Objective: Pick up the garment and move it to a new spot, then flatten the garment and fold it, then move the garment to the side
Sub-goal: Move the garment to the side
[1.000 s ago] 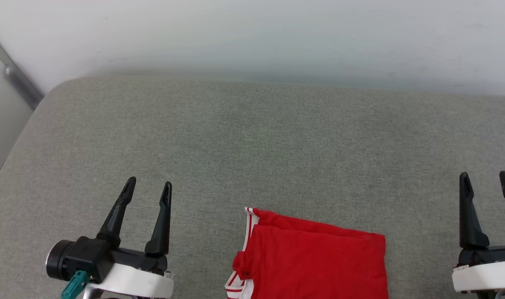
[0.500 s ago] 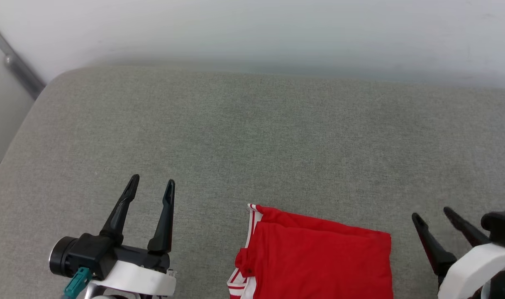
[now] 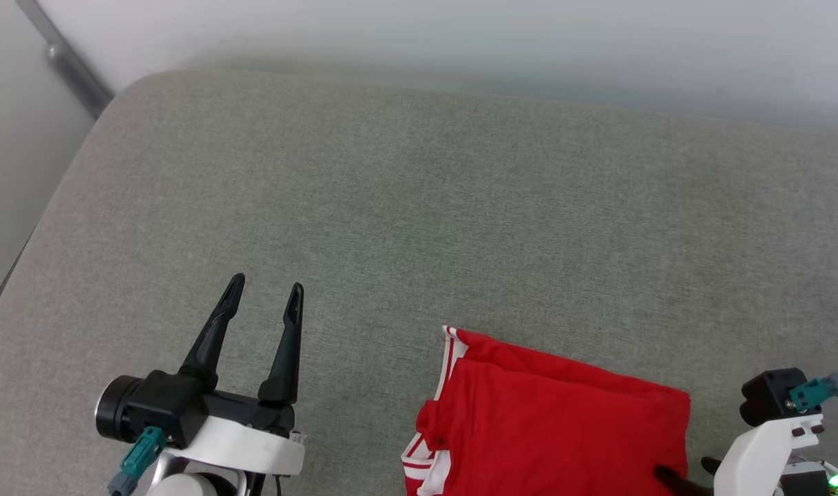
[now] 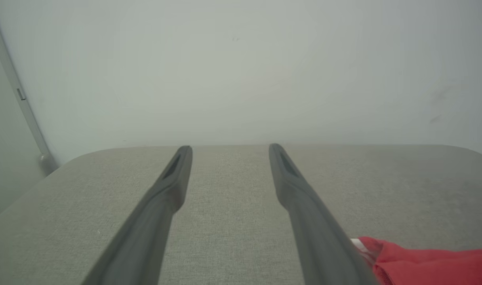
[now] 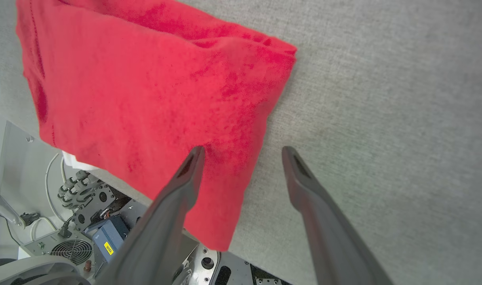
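Your right gripper (image 5: 242, 151) is spread wide over the side edge of the folded red jersey (image 3: 556, 420), which lies at the grey pad's (image 3: 419, 207) near rim. Left gripper (image 3: 266, 284) open, well clear. The jersey looks soft, light and floppy, so pinch every layer there.

Left jaws spread, pointing forward; right jaws spread, right wrist (image 3: 763, 448) tipped downward

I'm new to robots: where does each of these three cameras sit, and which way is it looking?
Head view: on the robot's head, looking down at the grey cushion and folded red garment; left pincer lower left, right pincer lower right.
Left wrist view: low over the cushion, facing the wall; its two fingers rise apart.
Right wrist view: above the garment's corner, looking down; one finger over garment, one over cushion.
Shared: all three show garment and cushion.
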